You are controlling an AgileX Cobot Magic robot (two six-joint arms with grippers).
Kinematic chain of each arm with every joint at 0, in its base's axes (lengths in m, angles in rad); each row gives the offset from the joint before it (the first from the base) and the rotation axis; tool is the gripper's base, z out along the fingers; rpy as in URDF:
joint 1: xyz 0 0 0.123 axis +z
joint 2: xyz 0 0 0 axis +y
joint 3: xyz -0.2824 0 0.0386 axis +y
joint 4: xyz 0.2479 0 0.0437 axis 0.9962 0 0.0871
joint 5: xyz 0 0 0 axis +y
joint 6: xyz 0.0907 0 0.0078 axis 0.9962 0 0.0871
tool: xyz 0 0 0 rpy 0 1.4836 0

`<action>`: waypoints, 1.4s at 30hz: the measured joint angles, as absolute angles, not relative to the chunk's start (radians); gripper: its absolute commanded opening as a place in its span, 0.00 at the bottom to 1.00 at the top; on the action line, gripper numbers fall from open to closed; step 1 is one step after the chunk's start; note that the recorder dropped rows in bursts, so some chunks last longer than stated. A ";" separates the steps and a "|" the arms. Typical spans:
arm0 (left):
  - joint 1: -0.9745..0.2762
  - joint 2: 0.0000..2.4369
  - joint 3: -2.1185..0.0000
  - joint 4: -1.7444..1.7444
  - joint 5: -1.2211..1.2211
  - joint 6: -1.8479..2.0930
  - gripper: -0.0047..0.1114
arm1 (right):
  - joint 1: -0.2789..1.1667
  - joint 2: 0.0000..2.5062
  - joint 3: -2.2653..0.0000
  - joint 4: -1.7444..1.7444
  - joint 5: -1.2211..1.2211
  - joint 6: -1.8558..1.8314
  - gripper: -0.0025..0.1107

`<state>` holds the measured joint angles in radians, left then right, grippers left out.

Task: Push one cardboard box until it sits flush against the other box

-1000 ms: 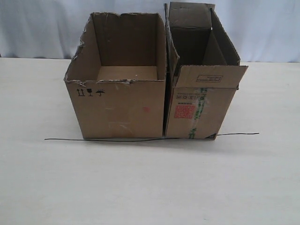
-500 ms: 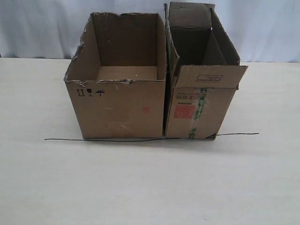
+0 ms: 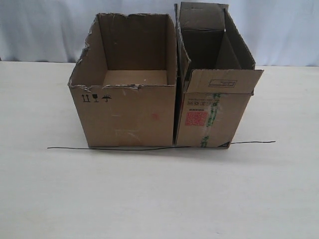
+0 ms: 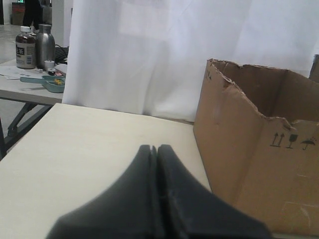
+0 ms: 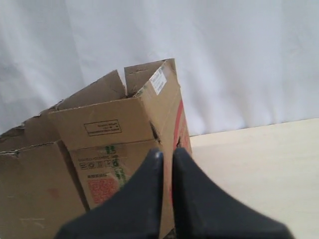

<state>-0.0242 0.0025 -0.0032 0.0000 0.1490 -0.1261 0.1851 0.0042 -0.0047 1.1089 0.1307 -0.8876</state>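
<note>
Off to my far left a side table (image 4: 35, 94) is standing beyond the work surface, carrying a brown bottle (image 4: 25, 47), a steel flask (image 4: 45, 45) and a teal tray (image 4: 50, 83). A white curtain (image 4: 149, 50) is hanging behind everything, closing off the room along the back edge. My left gripper (image 4: 153, 148) is hovering over the pale, matte table (image 3: 149, 199), its jaws pressing together with only a seam between them, pointing past the left wall of the wide box (image 3: 124, 119) and not touching it.

That wide box is sitting near the middle of the table, open at the top, its rim showing ragged and torn, small black handling symbols (image 3: 96, 98) sitting high on its front. A thin black wire (image 3: 70, 148) is lying across the table along the foot of both boxes and sticking out at either end.

The narrow box (image 3: 209, 119) is standing right beside the wide one on its right, rising a little taller, its flaps standing up and one front flap (image 3: 224, 81) folding outward. A red label (image 3: 196, 118) and a strip of green tape (image 3: 213, 114) are showing on its front, a red stripe (image 5: 177, 124) on its outer side. A thin dark slit is showing between the two front corners; farther back the walls are looking closed up.

My right gripper (image 5: 167, 153) is hanging in front of the narrow box's outer front corner, jaws all but together. Whether it is touching the cardboard I cannot tell.
</note>
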 measured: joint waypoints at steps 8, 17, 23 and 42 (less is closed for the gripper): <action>-0.024 0.002 -0.003 0.000 0.149 -0.126 0.04 | 0.185 0.004 -0.005 0.140 0.105 0.012 0.07; -0.024 0.002 -0.003 0.000 0.149 -0.126 0.04 | 0.185 0.004 -0.005 -0.035 0.155 0.071 0.07; -0.024 0.002 -0.003 0.000 0.149 -0.126 0.04 | 0.185 0.004 -0.005 -0.054 0.155 0.073 0.07; -0.024 0.002 -0.003 0.000 0.149 -0.126 0.04 | 0.185 0.004 -0.005 -0.036 0.155 0.086 0.07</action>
